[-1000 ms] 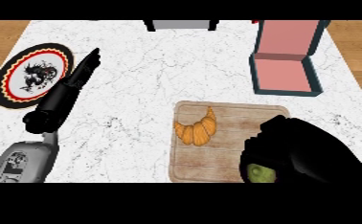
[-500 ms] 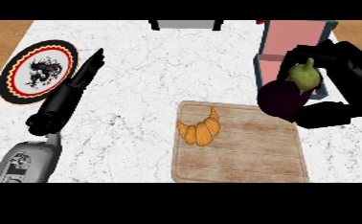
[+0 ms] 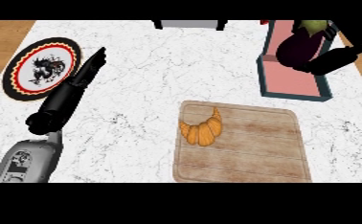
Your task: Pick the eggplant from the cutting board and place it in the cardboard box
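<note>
Item: eggplant [image 3: 298, 48], off the cutting board [image 3: 247, 156], held in my right hand [image 3: 331, 59], whose fingers curl round it from the right and beneath

Position: over the far end of the cardboard box [image 3: 291, 93], above the opening as far as I can judge

Long axis: tilted, green stem end up and away, rounded end down toward the box floor

Left hand [image 3: 79, 82]: fingers straight, resting beside the plate [image 3: 20, 86], well apart from the box

Croissant [image 3: 201, 129]: on the board

Next, I judge: lower a little, then release
</note>
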`<state>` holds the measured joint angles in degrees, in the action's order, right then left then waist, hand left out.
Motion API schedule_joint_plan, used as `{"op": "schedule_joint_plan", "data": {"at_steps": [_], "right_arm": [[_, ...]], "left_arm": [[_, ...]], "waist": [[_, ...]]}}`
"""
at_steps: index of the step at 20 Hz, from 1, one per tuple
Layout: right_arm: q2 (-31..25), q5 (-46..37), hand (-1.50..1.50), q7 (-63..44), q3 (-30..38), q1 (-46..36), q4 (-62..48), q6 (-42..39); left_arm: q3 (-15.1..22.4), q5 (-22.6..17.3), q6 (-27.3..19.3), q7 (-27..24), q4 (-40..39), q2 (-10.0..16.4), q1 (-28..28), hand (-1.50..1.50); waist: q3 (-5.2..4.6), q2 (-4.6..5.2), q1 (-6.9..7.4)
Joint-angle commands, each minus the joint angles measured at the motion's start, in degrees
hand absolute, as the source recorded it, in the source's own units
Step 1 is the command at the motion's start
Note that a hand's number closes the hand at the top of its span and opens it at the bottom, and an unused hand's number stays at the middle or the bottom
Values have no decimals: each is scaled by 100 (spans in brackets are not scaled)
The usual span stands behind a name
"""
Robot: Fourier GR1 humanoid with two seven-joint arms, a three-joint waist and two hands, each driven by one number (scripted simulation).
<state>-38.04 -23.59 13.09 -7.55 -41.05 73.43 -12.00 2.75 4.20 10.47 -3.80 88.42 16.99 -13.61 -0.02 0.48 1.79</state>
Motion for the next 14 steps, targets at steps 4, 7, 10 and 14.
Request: {"op": "schedule_joint_plan", "data": {"at_steps": [4,7,10,14], "right_arm": [[-324,-715,150,708,-563,-779,-1871,-921],[-443,-965,150,1416,-588,-1082,-2771,-1046],[-458,-1582,150,1814,-979,-1061,-3412,-712],[-264,-1797,-150,2405,-1190,-1413,-4202,-1092]], "left_arm": [[146,194,-112,-156,-181,-213,-30,0],[-39,138,-33,-161,-304,-85,-117,0],[166,205,-60,-249,-88,-233,73,0],[213,294,-123,-134,-153,-327,-35,0]], "waist": [[0,36,70],[4,40,55],[8,76,150],[10,67,116]]}}
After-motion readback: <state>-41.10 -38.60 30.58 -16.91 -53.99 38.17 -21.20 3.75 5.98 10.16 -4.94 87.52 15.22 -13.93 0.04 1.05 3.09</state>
